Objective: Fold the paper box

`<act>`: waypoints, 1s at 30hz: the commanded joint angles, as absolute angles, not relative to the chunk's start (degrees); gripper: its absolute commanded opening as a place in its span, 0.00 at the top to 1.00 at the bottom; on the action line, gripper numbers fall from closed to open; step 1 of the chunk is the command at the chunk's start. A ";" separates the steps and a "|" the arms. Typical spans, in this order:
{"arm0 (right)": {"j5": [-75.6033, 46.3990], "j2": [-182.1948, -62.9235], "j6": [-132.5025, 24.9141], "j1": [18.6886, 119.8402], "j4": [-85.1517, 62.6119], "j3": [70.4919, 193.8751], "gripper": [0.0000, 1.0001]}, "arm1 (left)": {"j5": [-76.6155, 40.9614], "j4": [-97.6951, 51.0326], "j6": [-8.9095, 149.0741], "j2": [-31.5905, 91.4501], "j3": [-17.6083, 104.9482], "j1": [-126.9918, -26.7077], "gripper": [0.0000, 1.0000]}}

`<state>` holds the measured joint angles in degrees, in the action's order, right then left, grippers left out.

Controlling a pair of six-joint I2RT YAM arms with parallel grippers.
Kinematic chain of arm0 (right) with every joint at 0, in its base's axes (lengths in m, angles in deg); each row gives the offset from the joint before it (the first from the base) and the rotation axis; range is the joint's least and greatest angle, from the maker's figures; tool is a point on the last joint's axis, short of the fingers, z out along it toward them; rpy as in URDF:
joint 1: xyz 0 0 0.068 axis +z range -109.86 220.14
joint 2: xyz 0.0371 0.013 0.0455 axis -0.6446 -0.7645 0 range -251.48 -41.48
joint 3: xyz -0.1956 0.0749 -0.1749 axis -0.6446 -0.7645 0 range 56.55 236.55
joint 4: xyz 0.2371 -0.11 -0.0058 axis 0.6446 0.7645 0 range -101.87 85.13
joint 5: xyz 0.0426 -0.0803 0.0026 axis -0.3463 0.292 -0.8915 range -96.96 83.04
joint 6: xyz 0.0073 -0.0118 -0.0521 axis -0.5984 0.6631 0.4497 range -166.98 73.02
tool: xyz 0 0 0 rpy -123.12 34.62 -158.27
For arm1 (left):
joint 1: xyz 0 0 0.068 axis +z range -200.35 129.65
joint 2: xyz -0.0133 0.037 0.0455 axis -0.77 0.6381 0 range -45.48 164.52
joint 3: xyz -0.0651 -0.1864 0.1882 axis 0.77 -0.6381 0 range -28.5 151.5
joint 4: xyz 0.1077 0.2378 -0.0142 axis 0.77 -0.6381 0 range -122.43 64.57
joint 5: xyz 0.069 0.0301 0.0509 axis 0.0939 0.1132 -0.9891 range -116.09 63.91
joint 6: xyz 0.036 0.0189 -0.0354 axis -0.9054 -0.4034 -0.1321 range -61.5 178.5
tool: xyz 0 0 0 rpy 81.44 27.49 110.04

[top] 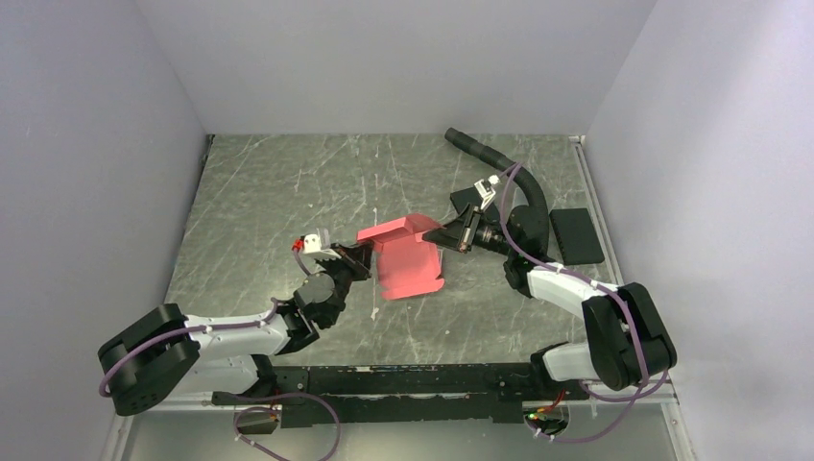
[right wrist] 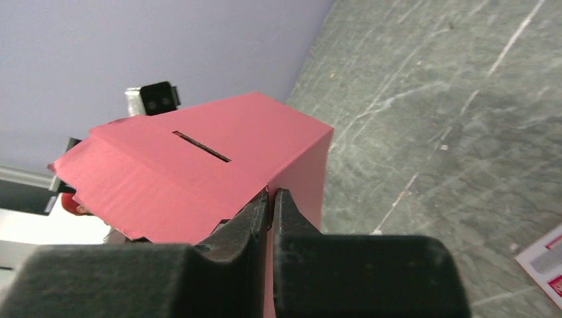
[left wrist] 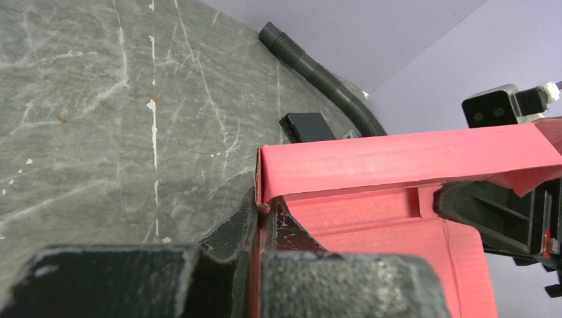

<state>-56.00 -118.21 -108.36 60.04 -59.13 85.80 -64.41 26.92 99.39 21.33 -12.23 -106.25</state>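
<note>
The left end effector and right end effector each clench a paper box wall, hiding the pinched edges.

Plain red-pink paper box; grey table, veined white.

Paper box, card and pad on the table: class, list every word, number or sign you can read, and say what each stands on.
No text can be read in any view.
paper box: plain red-pink card with one cut slot, no print.
red-and-white card: some marks, too small and cut off at the picture's edge to read.
black pad: no print visible.
</note>
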 commanded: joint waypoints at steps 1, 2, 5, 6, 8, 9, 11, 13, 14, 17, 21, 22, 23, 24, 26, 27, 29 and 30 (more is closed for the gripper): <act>-52.97 -116.72 -102.52 59.83 -53.61 87.38 1.00 | -63.48 30.41 96.53 20.01 -9.29 -108.12 1.00; -52.83 -116.59 -102.11 59.81 -53.23 87.40 1.00 | -63.93 29.86 96.21 19.51 -9.25 -108.20 1.00; -52.72 -116.30 -101.16 59.74 -52.74 87.22 1.00 | -64.66 29.45 95.67 18.18 -9.67 -108.27 1.00; -52.62 -116.27 -100.78 59.66 -52.66 87.18 1.00 | -64.75 29.27 95.63 17.86 -9.69 -108.29 1.00; -52.44 -116.54 -100.39 59.56 -52.30 87.22 1.00 | -64.62 28.73 95.66 17.71 -9.46 -108.27 1.00; -52.74 -116.69 -100.74 59.56 -52.77 87.22 1.00 | -64.63 28.51 95.58 17.76 -9.32 -108.39 1.00; -52.46 -116.44 -99.91 59.56 -51.79 87.70 0.93 | -64.50 28.00 95.57 18.20 -9.02 -108.40 1.00; -52.41 -116.40 -99.77 59.39 -51.92 87.67 0.88 | -64.58 27.34 95.61 18.45 -8.67 -108.44 1.00; -52.09 -116.06 -98.75 59.39 -50.33 88.00 0.99 | -64.69 27.04 95.79 18.57 -8.56 -108.53 1.00; -49.98 -115.59 -94.63 59.36 -45.31 88.95 1.00 | -65.17 25.74 95.90 18.69 -8.17 -108.70 1.00; -53.58 -116.82 -96.47 59.38 -49.21 89.32 0.91 | -66.43 24.89 96.51 18.22 -8.44 -108.71 1.00; -55.15 -116.72 -96.83 59.26 -51.44 89.21 0.76 | -67.11 23.92 97.11 17.60 -8.57 -108.71 1.00; -56.50 -116.43 -96.82 59.23 -52.81 89.19 0.59 | -67.82 23.14 97.71 16.84 -8.96 -108.72 1.00; -57.89 -115.73 -97.02 59.21 -54.77 88.93 0.46 | -68.66 22.15 98.22 15.83 -9.30 -108.76 1.00; -60.12 -114.57 -96.81 59.12 -58.26 88.28 0.38 | -70.00 20.58 98.98 13.72 -10.43 -108.71 1.00; -61.10 -114.48 -96.92 59.12 -59.60 88.01 0.36 | -70.60 20.10 99.26 12.55 -10.93 -108.71 1.00; -63.04 -114.36 -96.61 59.04 -61.79 87.92 0.33 | -71.38 19.14 99.19 10.71 -11.84 -108.71 1.00; -63.97 -114.46 -96.95 58.96 -62.96 87.88 0.31 | -71.62 18.53 99.15 9.81 -12.01 -108.72 1.00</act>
